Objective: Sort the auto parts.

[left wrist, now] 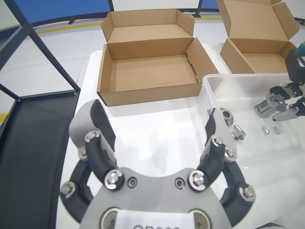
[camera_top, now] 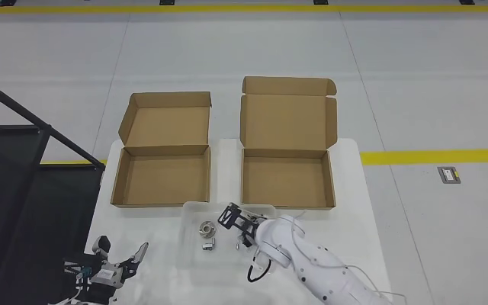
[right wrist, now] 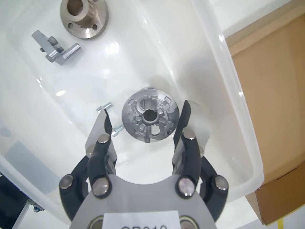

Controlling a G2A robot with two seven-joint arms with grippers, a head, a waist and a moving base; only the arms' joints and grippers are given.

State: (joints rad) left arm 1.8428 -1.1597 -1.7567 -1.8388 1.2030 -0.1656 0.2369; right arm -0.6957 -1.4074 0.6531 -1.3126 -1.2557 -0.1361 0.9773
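Pick step: right gripper released, jaws straddling cast hub in clear bin, 3 o'clock of flange. Next, judged: clench, lift, carry to cardboard box at 12 o'clock. Left gripper released, 8 o'clock of bin

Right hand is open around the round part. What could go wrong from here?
The right hand stands open astride the round cast part. A small bolt lies beside one finger, so closing may pinch or flick it. The part's ribbed round rim may slip or tilt when gripped.

White arm, black-padded silver fingers
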